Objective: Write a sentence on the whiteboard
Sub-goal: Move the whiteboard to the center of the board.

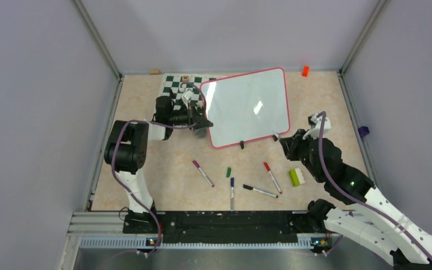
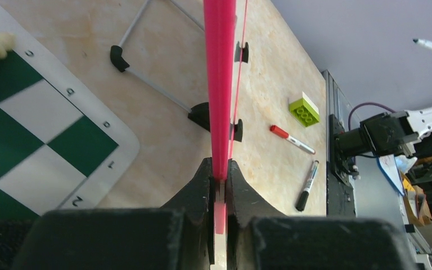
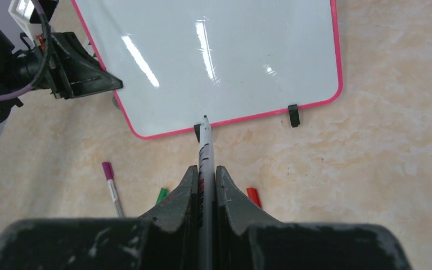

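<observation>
Now both sets of jaws are clamped

Top: board lies mid-table, toward 12 o'clock. The left gripper is at its 8 o'clock edge and the right gripper near its 5 o'clock corner.
Left wrist: jaws pinch the pink frame.
Right wrist: jaws pinch a marker, tip pointing at the board's 6 o'clock edge.

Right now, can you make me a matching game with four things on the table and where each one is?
Things:
1. whiteboard
2. green brick
3. chess mat
4. orange block

Places:
A. by the back wall, on the right
B. beside the red-capped pen
C. edge pinched by the left gripper
D. at the back left, with a pale chess piece on it

Pairs: 1-C, 2-B, 3-D, 4-A.
</observation>
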Robot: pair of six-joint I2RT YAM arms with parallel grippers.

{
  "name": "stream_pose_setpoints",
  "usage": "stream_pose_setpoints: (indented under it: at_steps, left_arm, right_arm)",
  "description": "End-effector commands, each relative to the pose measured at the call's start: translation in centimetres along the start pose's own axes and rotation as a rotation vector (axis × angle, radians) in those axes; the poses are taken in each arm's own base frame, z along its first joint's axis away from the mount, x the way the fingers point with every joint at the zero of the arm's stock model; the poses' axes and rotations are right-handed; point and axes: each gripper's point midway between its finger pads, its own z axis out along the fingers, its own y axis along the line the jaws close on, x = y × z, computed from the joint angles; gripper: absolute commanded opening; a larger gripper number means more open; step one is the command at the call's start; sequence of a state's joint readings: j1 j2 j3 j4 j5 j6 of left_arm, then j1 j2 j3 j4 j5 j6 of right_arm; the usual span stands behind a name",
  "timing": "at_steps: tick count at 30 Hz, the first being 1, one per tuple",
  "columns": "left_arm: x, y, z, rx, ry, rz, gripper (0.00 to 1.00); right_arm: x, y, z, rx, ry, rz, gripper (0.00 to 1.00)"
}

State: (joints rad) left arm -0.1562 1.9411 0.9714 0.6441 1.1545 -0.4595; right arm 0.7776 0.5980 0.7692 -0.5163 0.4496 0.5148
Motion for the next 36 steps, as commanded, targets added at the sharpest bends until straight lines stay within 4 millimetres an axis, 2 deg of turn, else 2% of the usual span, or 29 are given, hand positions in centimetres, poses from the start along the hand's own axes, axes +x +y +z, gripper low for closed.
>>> stream_pose_setpoints:
  at_steps: [1,5,8,11,14,19,23,28,32,36]
  left_arm:
    - [2.0,-3.2,-1.0,0.061,0.046,-0.009,0.0]
    - [3.1,-5.1,-2.0,0.058,0.047,0.002,0.0]
    - [4.3,-5.2,-2.6,0.02,0.072,-0.002,0.0]
    - [4.7,-5.3,-2.8,0.005,0.079,-0.009,0.0]
    - [5.0,-5.2,-2.8,0.012,0.085,-0.022,0.0]
    - [4.8,-5.0,-2.6,0.018,0.057,-0.024,0.0]
    - [4.9,-4.4,-2.5,-0.01,0.048,-0.022,0.0]
    - [4.7,-4.0,-2.3,-0.018,0.049,-0.028,0.0]
    - [4.2,-3.7,-1.9,-0.01,0.045,-0.029,0.0]
    - [3.7,-3.8,-0.8,0.023,0.053,-0.03,0.0]
  right_arm:
    - [-2.5,0.5,-0.3,-0.005,-0.069,0.018,0.0]
    - [-2.9,-1.3,0.5,0.134,-0.068,0.007,0.0]
    - [-3.3,-2.4,1.4,0.241,-0.074,-0.025,0.0]
    - [-4.8,-3.7,2.2,0.338,-0.113,-0.018,0.0]
    - [-5.8,-5.2,3.8,0.375,-0.104,0.034,0.0]
    - [-6.2,-9.0,7.3,0.371,-0.036,0.147,0.0]
    - [-6.8,-11.3,10.0,0.338,-0.006,0.208,0.0]
    - [-9.0,-14.2,14.0,0.329,-0.045,0.216,0.0]
    - [-8.5,-18.4,18.2,0.375,0.034,0.267,0.0]
    - [-7.1,-20.3,22.1,0.355,0.117,0.257,0.0]
